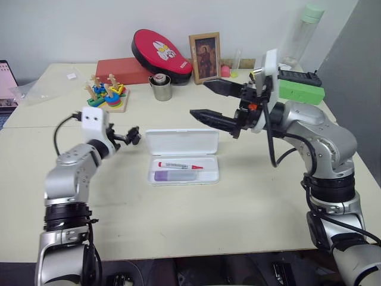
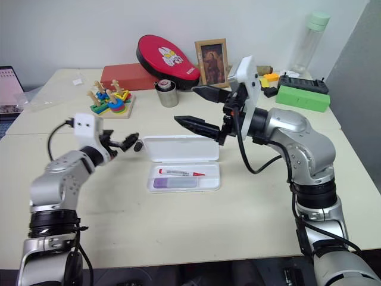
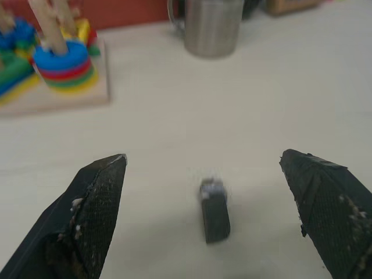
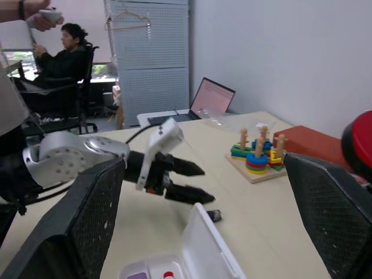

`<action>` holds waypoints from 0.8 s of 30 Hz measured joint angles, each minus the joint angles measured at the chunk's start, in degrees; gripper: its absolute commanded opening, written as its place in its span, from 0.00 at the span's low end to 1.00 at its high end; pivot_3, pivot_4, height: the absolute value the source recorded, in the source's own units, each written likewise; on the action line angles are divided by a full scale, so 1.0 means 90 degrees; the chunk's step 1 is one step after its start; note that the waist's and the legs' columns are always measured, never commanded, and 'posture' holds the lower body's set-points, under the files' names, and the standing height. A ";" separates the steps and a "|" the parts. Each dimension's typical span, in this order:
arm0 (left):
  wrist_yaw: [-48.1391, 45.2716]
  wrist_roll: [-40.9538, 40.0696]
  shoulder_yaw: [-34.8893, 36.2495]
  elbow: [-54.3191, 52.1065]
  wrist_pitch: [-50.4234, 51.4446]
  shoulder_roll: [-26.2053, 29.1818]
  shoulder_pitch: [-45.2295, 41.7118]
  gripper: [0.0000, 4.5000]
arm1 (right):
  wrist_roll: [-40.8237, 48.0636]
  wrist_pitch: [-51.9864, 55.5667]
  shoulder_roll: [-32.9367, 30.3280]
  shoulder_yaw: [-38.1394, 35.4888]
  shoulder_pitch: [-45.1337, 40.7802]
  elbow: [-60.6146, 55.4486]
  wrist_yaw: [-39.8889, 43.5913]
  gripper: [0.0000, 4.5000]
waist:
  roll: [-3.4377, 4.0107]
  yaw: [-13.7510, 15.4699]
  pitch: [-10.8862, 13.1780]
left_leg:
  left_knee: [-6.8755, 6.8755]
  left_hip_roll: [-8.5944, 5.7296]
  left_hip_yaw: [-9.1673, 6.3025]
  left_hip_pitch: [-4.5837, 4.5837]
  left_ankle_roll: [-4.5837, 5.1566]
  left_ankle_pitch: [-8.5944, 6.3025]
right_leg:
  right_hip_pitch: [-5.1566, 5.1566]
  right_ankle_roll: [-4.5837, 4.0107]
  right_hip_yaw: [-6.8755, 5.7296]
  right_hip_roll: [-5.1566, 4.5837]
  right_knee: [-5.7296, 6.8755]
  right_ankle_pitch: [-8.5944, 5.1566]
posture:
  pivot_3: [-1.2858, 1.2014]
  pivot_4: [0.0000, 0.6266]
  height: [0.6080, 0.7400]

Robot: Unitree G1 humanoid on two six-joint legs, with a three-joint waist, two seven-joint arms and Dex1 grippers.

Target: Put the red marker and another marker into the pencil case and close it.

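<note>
head views: pencil case (image 1: 182,156) lying open on the table (image 1: 250,196), lid (image 1: 182,143) raised at the far edge, red marker (image 1: 180,165) and lavender marker (image 1: 175,176) side by side in the tray, long axes running left-right. right gripper (image 1: 217,102) spread wide, hovering above the table to the case's right, nearer than left gripper (image 1: 132,136), also spread, off to the case's left.

left wrist view: fingers (image 3: 93,203) apart over a small black object (image 3: 214,210).

right wrist view: lid seen edge-on, tilted, ready for pushing down.

Head stereo pair looking down over table (image 1: 250,196), wrist cameras low along tabletop
</note>
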 measured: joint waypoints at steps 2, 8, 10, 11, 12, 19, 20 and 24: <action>0.0012 0.0155 -0.0130 0.0395 -0.0137 -0.0016 -0.0052 1.00 | -0.0051 -0.0058 0.0016 0.0043 -0.0004 0.0007 0.0016 1.00 | 0.0000 0.0007 0.0000 | -0.0001 0.0000 -0.0004 0.0000 0.0000 0.0000 | 0.0001 0.0000 -0.0005 0.0000 0.0001 0.0000 | 0.52 0.24 1.00; -0.0013 0.0430 -0.0372 0.1185 -0.0567 -0.0285 -0.0252 0.85 | -0.0067 -0.0101 0.0056 0.0064 -0.0017 0.0020 0.0057 1.00 | 0.0000 0.0089 0.0000 | 0.0000 -0.0001 -0.0013 0.0001 0.0000 0.0000 | 0.0008 0.0000 -0.0015 0.0000 0.0001 0.0000 | 0.52 0.24 1.00; -0.0087 0.0490 -0.0424 0.1385 -0.0672 -0.0298 -0.0382 0.76 | -0.0067 -0.0101 0.0069 0.0072 -0.0029 0.0020 0.0054 1.00 | 0.0000 0.0100 0.0000 | 0.0000 -0.0001 -0.0019 0.0001 -0.0001 0.0000 | 0.0012 0.0000 -0.0022 0.0000 0.0000 0.0000 | 0.52 0.24 1.00; -0.0125 0.0517 -0.0431 0.1446 -0.0735 -0.0299 -0.0402 0.71 | -0.0067 -0.0101 0.0069 0.0073 -0.0029 0.0020 0.0052 1.00 | 0.0000 0.0100 0.0000 | 0.0000 -0.0002 -0.0019 0.0001 -0.0001 0.0000 | 0.0013 0.0000 -0.0022 -0.0001 -0.0001 0.0000 | 0.52 0.24 1.00; -0.0138 0.0538 -0.0438 0.1504 -0.0780 -0.0300 -0.0431 0.67 | -0.0071 -0.0101 0.0069 0.0073 -0.0029 0.0020 0.0047 1.00 | 0.0000 0.0105 0.0000 | 0.0000 -0.0002 -0.0020 0.0001 -0.0001 0.0000 | 0.0013 0.0000 -0.0023 -0.0001 -0.0001 0.0000 | 0.52 0.24 1.00; -0.0252 0.0623 -0.0504 0.1775 -0.0948 -0.0309 -0.0592 0.35 | -0.0075 -0.0099 0.0059 0.0076 -0.0028 0.0014 -0.0016 1.00 | 0.0000 0.0118 0.0000 | 0.0000 -0.0002 -0.0031 0.0001 -0.0001 0.0001 | 0.0016 -0.0001 -0.0036 -0.0001 0.0000 0.0000 | 0.52 0.24 1.00; -0.0266 0.0634 -0.0506 0.1784 -0.0959 -0.0309 -0.0595 0.33 | -0.0075 -0.0099 0.0058 0.0076 -0.0028 0.0014 -0.0018 1.00 | 0.0001 0.0118 0.0000 | 0.0000 -0.0002 -0.0032 0.0001 -0.0001 0.0001 | 0.0016 -0.0001 -0.0037 -0.0002 0.0000 0.0000 | 0.52 0.24 1.00; -0.0282 0.0701 -0.0577 0.1852 -0.1062 -0.0327 -0.0631 0.13 | -0.0084 -0.0099 0.0057 0.0076 -0.0026 0.0014 -0.0022 1.00 | 0.0000 0.0118 0.0000 | -0.0001 -0.0002 -0.0038 0.0001 -0.0001 0.0001 | 0.0019 -0.0001 -0.0043 -0.0002 0.0000 0.0000 | 0.52 0.24 1.00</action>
